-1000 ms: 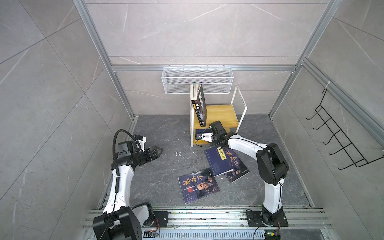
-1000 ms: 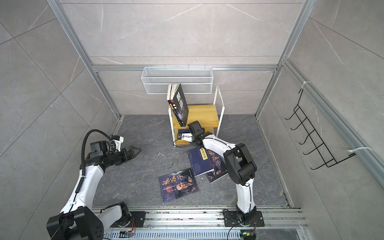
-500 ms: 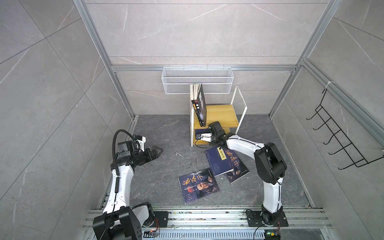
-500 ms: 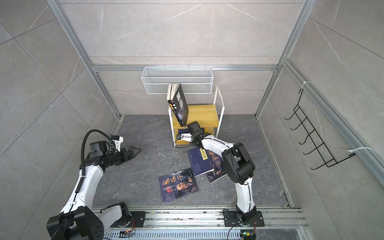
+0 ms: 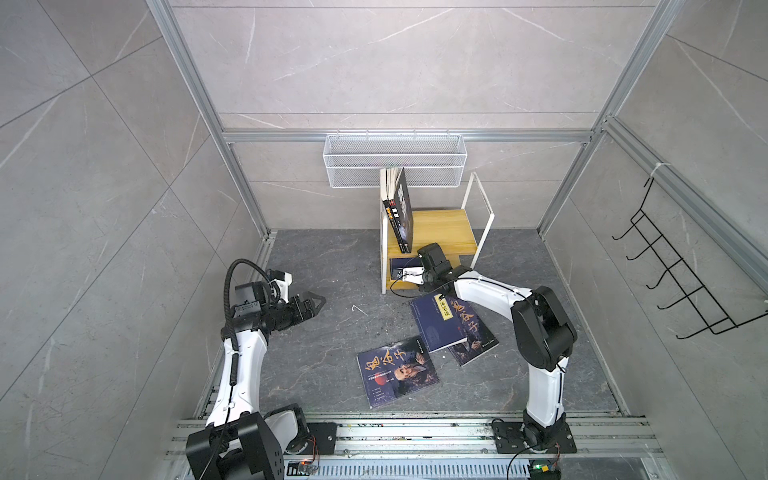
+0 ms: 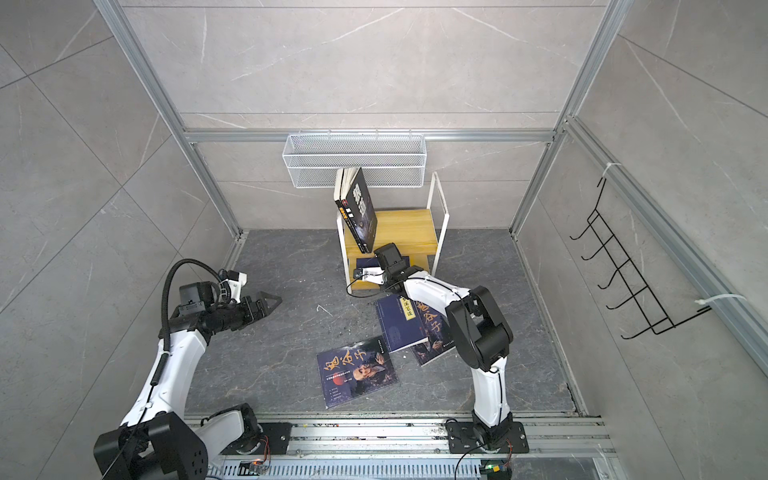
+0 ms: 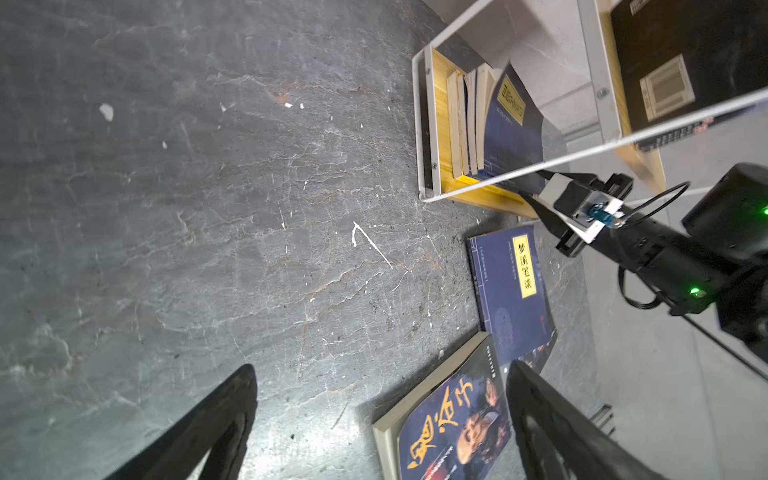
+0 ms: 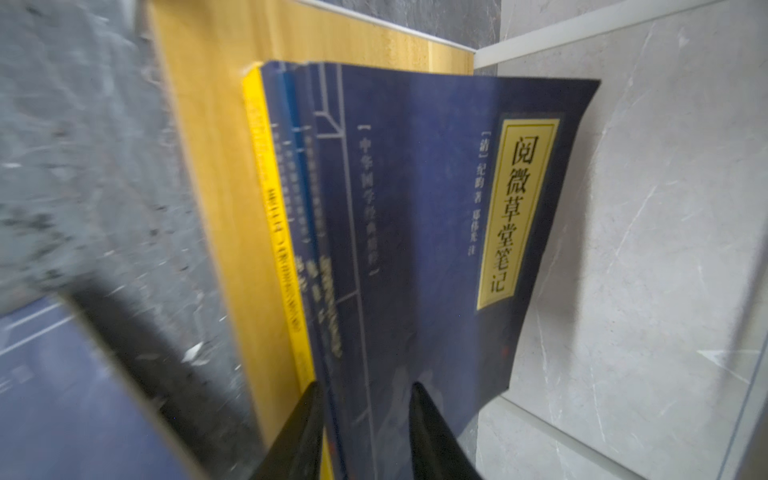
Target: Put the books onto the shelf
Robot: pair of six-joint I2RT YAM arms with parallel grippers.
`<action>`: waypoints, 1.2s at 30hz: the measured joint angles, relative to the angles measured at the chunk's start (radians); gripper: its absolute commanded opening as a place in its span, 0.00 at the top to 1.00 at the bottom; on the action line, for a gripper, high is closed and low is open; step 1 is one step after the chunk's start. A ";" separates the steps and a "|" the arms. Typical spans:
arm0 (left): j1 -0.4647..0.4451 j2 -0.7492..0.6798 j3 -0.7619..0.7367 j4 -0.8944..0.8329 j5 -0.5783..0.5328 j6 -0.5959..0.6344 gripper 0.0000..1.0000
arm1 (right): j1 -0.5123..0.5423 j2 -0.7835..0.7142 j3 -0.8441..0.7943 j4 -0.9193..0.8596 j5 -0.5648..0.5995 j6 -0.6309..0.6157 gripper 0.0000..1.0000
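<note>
right fingers astride the books on the lower tier

my right gripper (image 8: 365, 386) sits under the top board of the shelf (image 5: 436, 230), at its lower board (image 8: 208, 166). a row of books stands there on edge. the outermost is a navy book (image 8: 415, 228) with a yellow title label, its cover bowing away from the rest. its near edge and a few navy spines beside it lie between my two right fingers (image 8: 301, 432). one finger crosses in front of the yellow-spined book (image 8: 282, 249), the other lies over the navy cover. the jaws stand partway apart, and the wrist view is too blurred for me to tell whether they pinch the books or only straddle them.

on the top board a black book (image 5: 401, 216) stands leaning at the frame's left end, as both top views show it.

my left gripper (image 7: 381, 368) hangs above the grey floor (image 5: 332, 257), well apart from the shelf, spread wide with nothing between its fingers. three books lie flat on the floor near my right arm. a portrait book (image 5: 397, 372) with orange calligraphy lies by itself. a labelled book (image 5: 434, 332) rests on top of a second portrait book (image 5: 476, 336).
</note>
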 measured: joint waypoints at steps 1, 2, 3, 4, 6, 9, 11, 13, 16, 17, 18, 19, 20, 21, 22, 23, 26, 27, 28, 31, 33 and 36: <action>-0.006 0.006 0.000 0.000 0.009 0.003 0.15 | 0.010 -0.041 -0.031 -0.008 -0.006 0.013 0.57; -0.016 0.012 0.000 -0.001 0.014 0.010 0.16 | 0.023 -0.089 -0.067 -0.011 -0.011 0.031 0.56; -0.028 0.020 0.001 -0.004 0.018 0.021 0.17 | 0.035 -0.132 -0.100 -0.012 -0.012 0.046 0.55; -0.046 0.029 0.003 -0.011 0.019 0.038 0.17 | 0.053 -0.191 -0.145 -0.011 -0.016 0.066 0.54; -0.085 0.050 0.013 -0.035 0.015 0.079 0.18 | 0.092 -0.289 -0.220 -0.010 -0.018 0.105 0.52; -0.156 0.082 0.046 -0.088 0.002 0.166 0.22 | 0.181 -0.420 -0.329 -0.010 -0.018 0.172 0.48; -0.209 0.094 0.072 -0.126 -0.009 0.237 0.26 | 0.250 -0.491 -0.404 -0.012 -0.017 0.222 0.43; -0.254 0.105 0.090 -0.159 -0.015 0.302 0.28 | 0.314 -0.545 -0.473 -0.019 -0.016 0.266 0.39; -0.304 0.134 0.106 -0.200 -0.020 0.372 0.30 | 0.414 -0.612 -0.558 -0.068 -0.017 0.332 0.37; -0.317 0.148 0.108 -0.206 -0.022 0.391 0.30 | 0.444 -0.627 -0.577 -0.090 -0.018 0.352 0.36; -0.332 0.167 0.108 -0.212 -0.024 0.408 0.30 | 0.468 -0.636 -0.589 -0.107 -0.018 0.371 0.36; -0.347 0.188 0.110 -0.225 -0.028 0.425 0.31 | 0.494 -0.644 -0.599 -0.130 -0.017 0.391 0.36; -0.363 0.216 0.115 -0.238 -0.037 0.443 0.33 | 0.515 -0.645 -0.605 -0.150 -0.018 0.410 0.36; -0.377 0.244 0.121 -0.251 -0.047 0.456 0.33 | 0.533 -0.645 -0.610 -0.166 -0.018 0.429 0.36; -0.393 0.274 0.129 -0.262 -0.055 0.472 0.33 | 0.550 -0.644 -0.615 -0.180 -0.018 0.447 0.36; -0.410 0.301 0.138 -0.275 -0.068 0.486 0.33 | 0.570 -0.642 -0.621 -0.195 -0.018 0.465 0.36; -0.458 0.366 0.153 -0.307 -0.108 0.528 0.34 | 0.629 -0.614 -0.636 -0.204 -0.018 0.506 0.36; -0.469 0.380 0.154 -0.316 -0.125 0.538 0.35 | 0.644 -0.598 -0.638 -0.204 -0.018 0.518 0.36; -0.481 0.394 0.156 -0.329 -0.143 0.551 0.38 | 0.657 -0.578 -0.640 -0.201 -0.017 0.529 0.36; -0.497 0.423 0.156 -0.354 -0.172 0.574 0.46 | 0.678 -0.519 -0.648 -0.189 -0.014 0.552 0.36; -0.507 0.438 0.156 -0.365 -0.178 0.594 0.51 | 0.685 -0.480 -0.650 -0.177 -0.008 0.562 0.37; -0.527 0.470 0.165 -0.386 -0.177 0.615 0.52 | 0.687 -0.435 -0.651 -0.161 0.001 0.574 0.38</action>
